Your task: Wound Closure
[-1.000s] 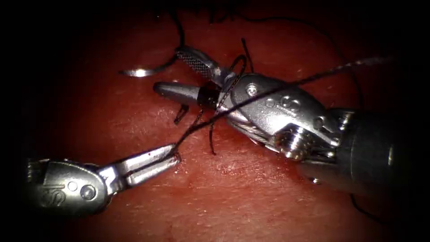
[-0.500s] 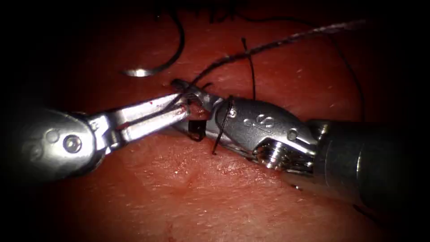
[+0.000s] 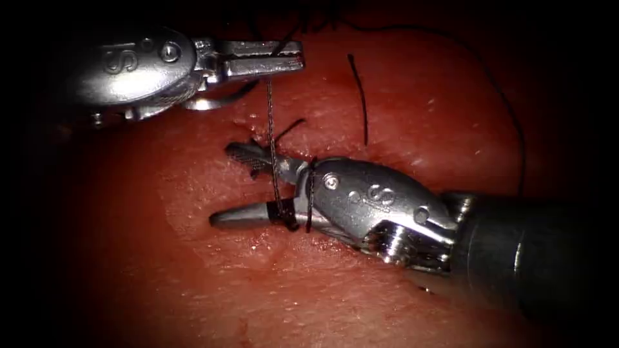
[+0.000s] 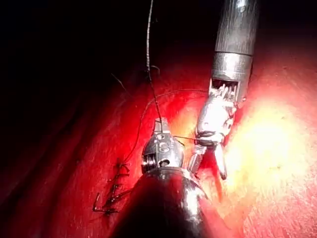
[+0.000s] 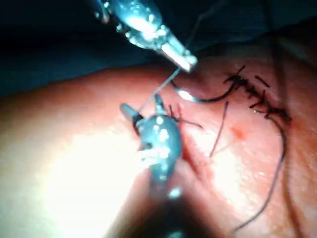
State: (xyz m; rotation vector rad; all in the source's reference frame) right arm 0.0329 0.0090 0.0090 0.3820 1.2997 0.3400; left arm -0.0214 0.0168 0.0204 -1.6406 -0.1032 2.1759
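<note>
1. Two tools work over the tissue point(image 3: 193, 290), the largest thing in the endoscope view; its stitched cut sits at the far edge, so I cannot place things left or right of it with any certainty; a hard upward pull on the thread could, I judge, tear the tissue where the thread enters it.
2. Right tool point(image 3: 225, 185): jaws spread and lying low on the tissue, pinching nothing that I can see; a turn of thread lies round its neck and a dark loop sits on its lower jaw; the risk is that this loop catches on the jaw and locks there instead of sliding off.
3. Left tool point(image 3: 300, 56): jaws pressed together on the thread, held high and away from the right tool; too tight a pinch on a taut strand could fray or snap it.
4. Needle point(image 3: 200, 103): held by neither tool, lying loose on the tissue and not in it, just beneath the left tool; the tool or the moving thread could knock it or drag it.
5. Thread point(image 3: 272, 142): drawn straight from the left tool down to the right tool's lower jaw; its slack curves wide over the tissue and could tangle.
6. Cut end of thread point(image 3: 361, 96): lying free beside the right tool; it might get caught in the loop.
</note>
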